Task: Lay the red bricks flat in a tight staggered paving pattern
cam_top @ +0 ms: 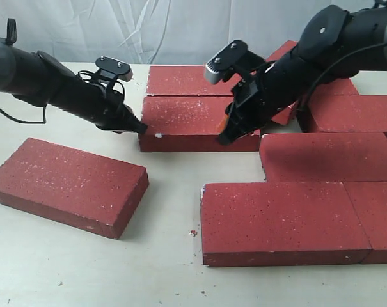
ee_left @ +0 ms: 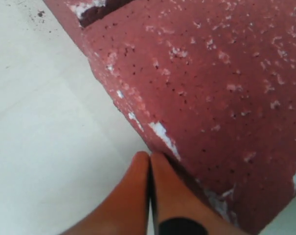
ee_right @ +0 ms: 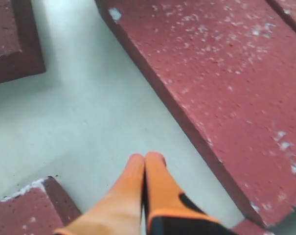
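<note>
Several red bricks lie flat on the table. One middle brick [cam_top: 196,123] [ee_left: 221,98] [ee_right: 221,63] sits between both grippers. My left gripper [cam_top: 141,127] [ee_left: 149,155] is shut and empty, its tip touching that brick's left end. At the brick's right front corner my right gripper [cam_top: 224,137] [ee_right: 146,156] is shut with nothing held, well above the table. A loose brick [cam_top: 68,184] lies angled at the left front. Two bricks [cam_top: 283,220] [cam_top: 327,155] lie flat at the right front.
More bricks sit behind and right: one at the back [cam_top: 183,80], one at the far right [cam_top: 353,114], one tilted under my right arm [cam_top: 286,54]. A white cloth [cam_top: 167,29] hangs behind the pale table [cam_top: 161,268].
</note>
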